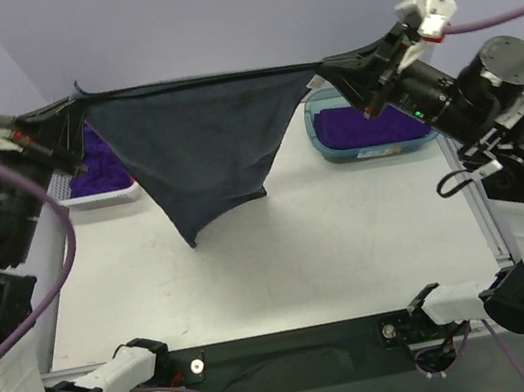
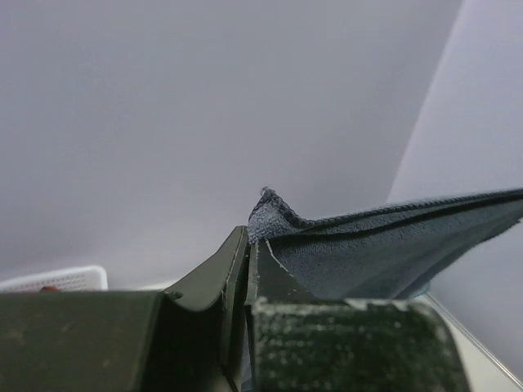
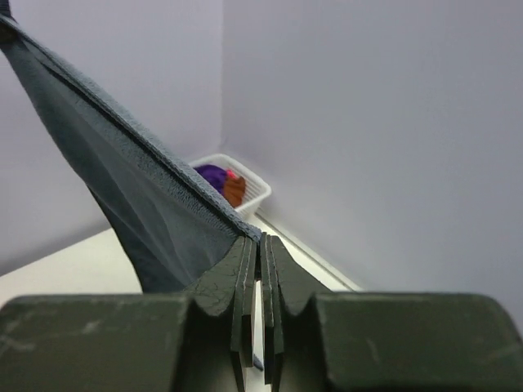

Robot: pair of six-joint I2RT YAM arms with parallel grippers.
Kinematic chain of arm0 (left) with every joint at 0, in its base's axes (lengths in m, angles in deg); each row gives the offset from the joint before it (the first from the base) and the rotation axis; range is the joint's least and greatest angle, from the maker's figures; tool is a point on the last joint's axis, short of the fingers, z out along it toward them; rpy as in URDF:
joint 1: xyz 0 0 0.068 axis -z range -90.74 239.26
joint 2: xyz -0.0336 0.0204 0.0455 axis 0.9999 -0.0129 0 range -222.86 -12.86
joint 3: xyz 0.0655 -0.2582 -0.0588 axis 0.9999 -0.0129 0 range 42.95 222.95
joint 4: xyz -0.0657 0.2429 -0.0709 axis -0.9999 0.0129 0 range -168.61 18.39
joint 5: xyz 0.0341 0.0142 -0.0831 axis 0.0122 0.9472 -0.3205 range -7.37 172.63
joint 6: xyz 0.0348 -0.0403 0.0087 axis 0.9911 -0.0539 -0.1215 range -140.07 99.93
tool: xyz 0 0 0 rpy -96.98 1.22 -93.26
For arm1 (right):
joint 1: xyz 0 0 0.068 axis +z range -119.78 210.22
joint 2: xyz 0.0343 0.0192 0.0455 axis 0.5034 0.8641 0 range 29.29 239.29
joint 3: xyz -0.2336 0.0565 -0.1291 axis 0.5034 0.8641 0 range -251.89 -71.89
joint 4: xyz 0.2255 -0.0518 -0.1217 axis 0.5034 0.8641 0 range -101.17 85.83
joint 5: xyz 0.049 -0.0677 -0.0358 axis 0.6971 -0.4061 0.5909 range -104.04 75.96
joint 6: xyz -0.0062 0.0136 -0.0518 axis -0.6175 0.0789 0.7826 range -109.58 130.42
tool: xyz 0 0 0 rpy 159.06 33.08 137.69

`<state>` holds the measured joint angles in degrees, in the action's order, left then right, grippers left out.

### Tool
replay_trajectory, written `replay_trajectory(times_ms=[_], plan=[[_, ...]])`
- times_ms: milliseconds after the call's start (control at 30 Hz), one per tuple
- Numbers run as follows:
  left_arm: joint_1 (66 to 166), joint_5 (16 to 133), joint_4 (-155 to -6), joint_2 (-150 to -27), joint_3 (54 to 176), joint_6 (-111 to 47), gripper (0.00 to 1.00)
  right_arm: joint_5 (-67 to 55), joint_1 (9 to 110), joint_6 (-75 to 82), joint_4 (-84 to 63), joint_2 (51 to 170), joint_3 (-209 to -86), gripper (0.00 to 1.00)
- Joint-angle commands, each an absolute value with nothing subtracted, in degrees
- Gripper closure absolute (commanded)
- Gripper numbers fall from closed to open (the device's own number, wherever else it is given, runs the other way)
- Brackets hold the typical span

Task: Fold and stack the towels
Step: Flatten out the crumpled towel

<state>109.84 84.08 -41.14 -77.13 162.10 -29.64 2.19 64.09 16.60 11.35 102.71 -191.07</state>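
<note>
Holding the soft dark slate blue-grey cloth towel [image 1: 198, 151] stretched in the air above the white table [image 1: 351, 241], we have the left jaws clamped on one top corner and the right jaws clamped on the other, the top hem taut and the rest sagging to a point. We judge it light, limp and grippy, best taken by corners or hem, and likely to bunch if laid down slack.
</note>
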Motion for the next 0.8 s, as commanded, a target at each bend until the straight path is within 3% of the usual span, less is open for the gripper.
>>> replay_trajectory(times_ms=[0, 367, 600, 767], plan=[[108.6, 84.06, -43.54, -71.85, 165.29, -26.05, 1.0, 2.38, 62.74, 16.93, 10.71, 96.62, -192.91, 1.0], [108.51, 79.73, -44.33, -71.56, 168.55, -29.48, 1.0, 3.46, 62.74, 15.61, 10.36, 95.54, -199.59, 1.0], [108.51, 93.85, -40.73, -81.75, 163.19, -31.06, 1.0, -6.56, 61.34, 19.21, 10.19, 104.77, -195.66, 1.0], [107.37, 101.87, -41.25, -96.57, 156.86, -31.94, 0.97, -4.03, 50.99, 14.83, 8.44, 118.28, -192.05, 1.0]])
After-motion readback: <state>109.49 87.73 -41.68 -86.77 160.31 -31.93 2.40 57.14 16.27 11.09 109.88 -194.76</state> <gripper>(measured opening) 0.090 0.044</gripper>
